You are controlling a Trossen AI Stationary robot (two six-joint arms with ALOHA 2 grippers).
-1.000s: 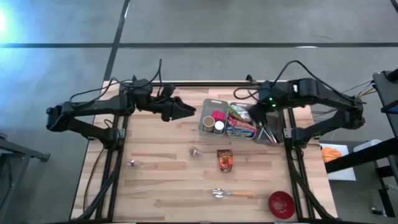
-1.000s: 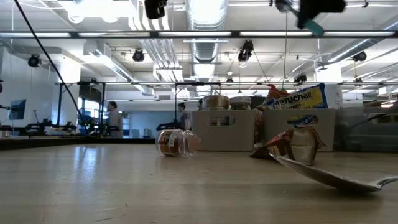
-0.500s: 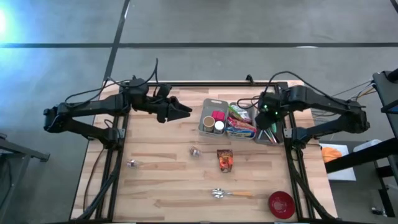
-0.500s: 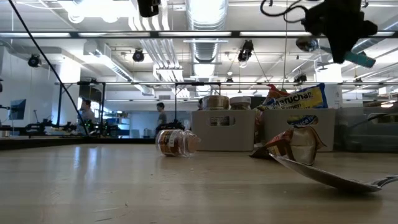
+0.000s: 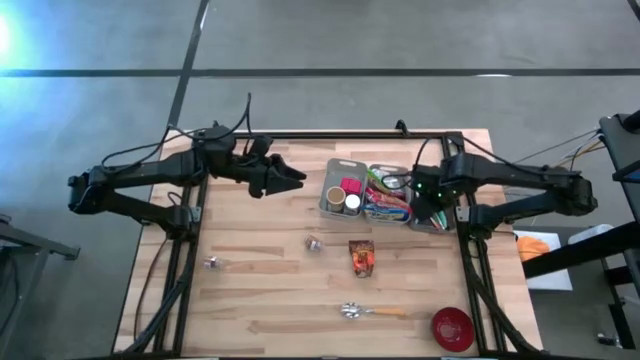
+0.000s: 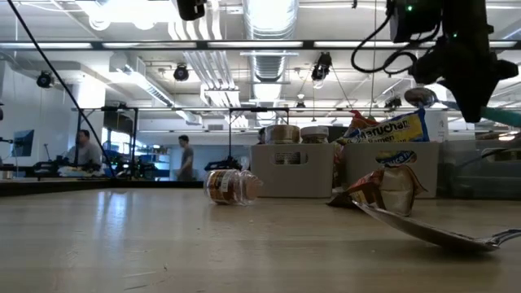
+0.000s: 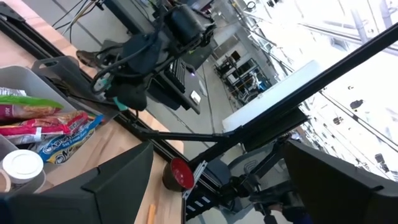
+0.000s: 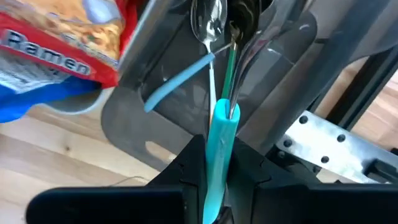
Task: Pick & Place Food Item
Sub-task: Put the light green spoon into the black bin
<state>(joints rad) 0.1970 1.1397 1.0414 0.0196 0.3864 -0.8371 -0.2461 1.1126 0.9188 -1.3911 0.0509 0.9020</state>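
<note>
The right gripper is pinching a teal-handled utensil and hanging over the grey utensil bin near the table's right edge, so this looks like the placing step; next comes lowering and letting go. The left gripper is waiting wide apart near the far edge.

a red-orange snack packet lies flat on the wood at centre frame in the high view, crumpled, just below the grey bins. the bins, upper centre, hold ramen packs tilted on edge, two lidded cups upright and utensils.
</note>
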